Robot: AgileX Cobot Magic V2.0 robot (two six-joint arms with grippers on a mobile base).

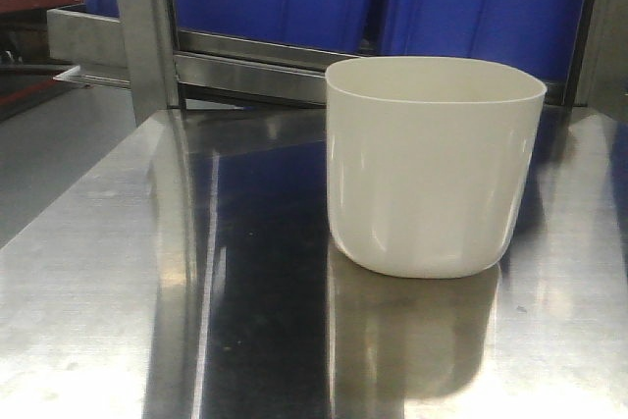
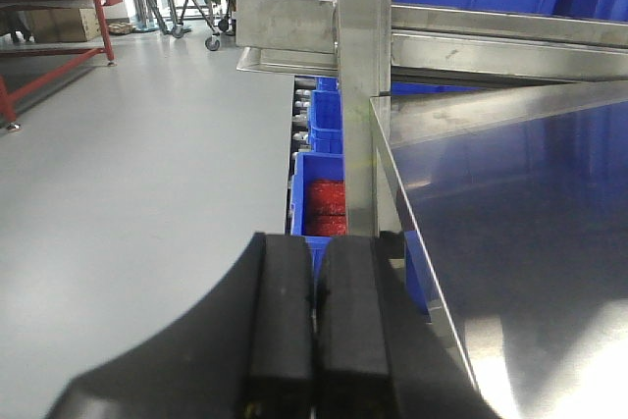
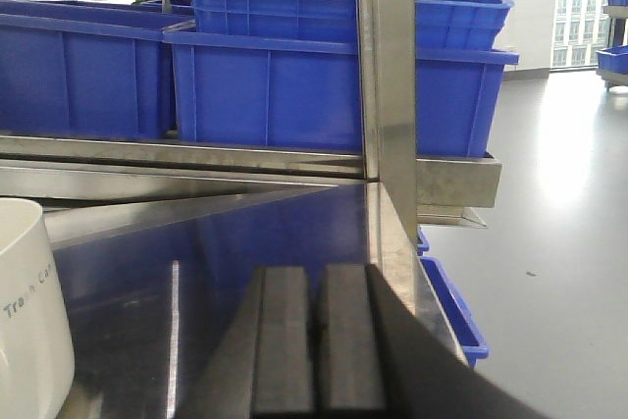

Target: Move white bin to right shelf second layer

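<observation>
Left gripper (image 2: 314, 340) and right gripper (image 3: 314, 340): on each, the black pads are pressed together with nothing held. The left sits just outside the left edge of the flat, shiny stainless steel tabletop (image 1: 118, 282), and the right sits over the tabletop near its right edge. The cream-white, rounded-square plastic bin (image 1: 432, 164) stands upright on that tabletop, right of centre and apart from both grippers. Behind it run the rack's horizontal steel bars (image 1: 245, 71), with large blue rectangular plastic crates (image 1: 471, 7) above them.
</observation>
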